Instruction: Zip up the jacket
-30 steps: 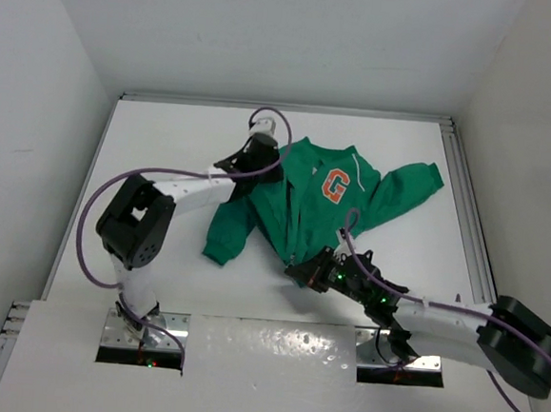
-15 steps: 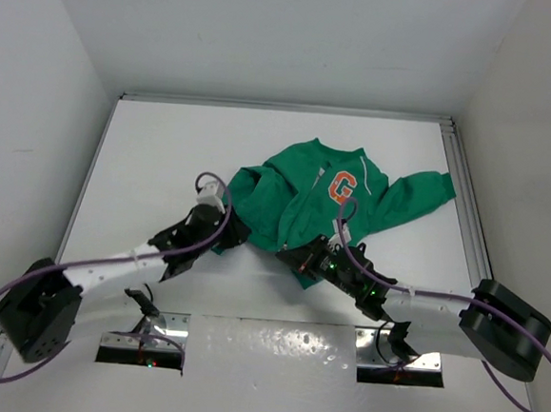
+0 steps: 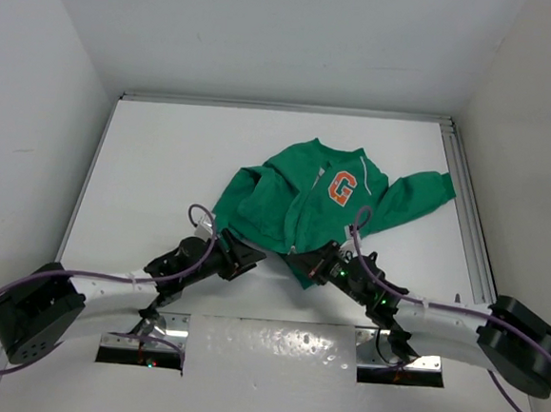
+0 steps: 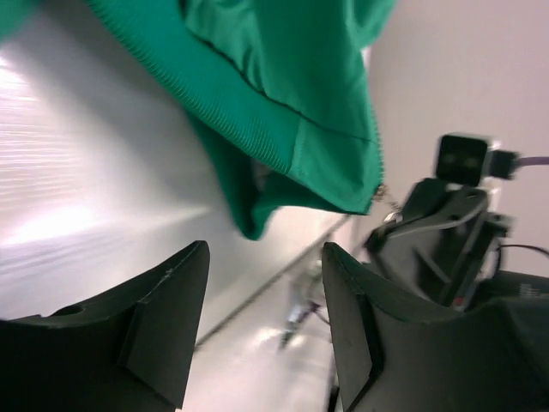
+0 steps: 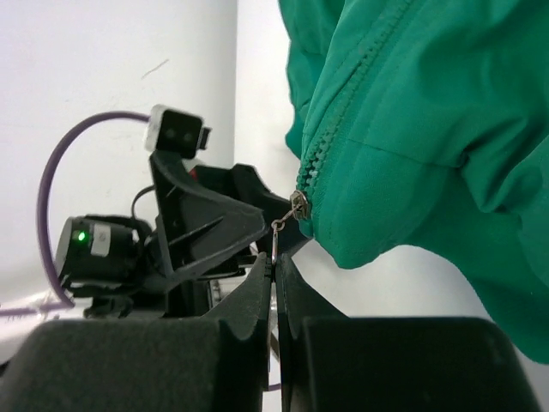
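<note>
Right end effector (image 5: 274, 262) is clamped on the zipper pull (image 5: 277, 227) at the near hem of the jacket (image 3: 286, 197), which lies on the tabletop (image 3: 155, 158). Its zipper runs away toward the collar. Left end effector (image 3: 241, 259), fingers apart, waits beside the hem.

1. We see the jacket (image 3: 295, 203) in bright green all over, and its ribbed hem (image 4: 249, 112) shows fine parallel lines in the same green
2. The letter "G" (image 3: 339, 186) is orange with a white edge, and the drawstrings (image 3: 362, 165) are white
3. The zipper teeth (image 5: 347, 107) are green, and the zipper pull (image 5: 298, 204) is silvery
4. We find the table (image 3: 165, 159) plain white
5. The left arm (image 3: 106, 293) and right arm (image 3: 448, 320) are white with black joints, and the cables (image 3: 89, 275) are purple
6. The left gripper (image 4: 264, 253) and right gripper (image 5: 276, 266) are black
</note>
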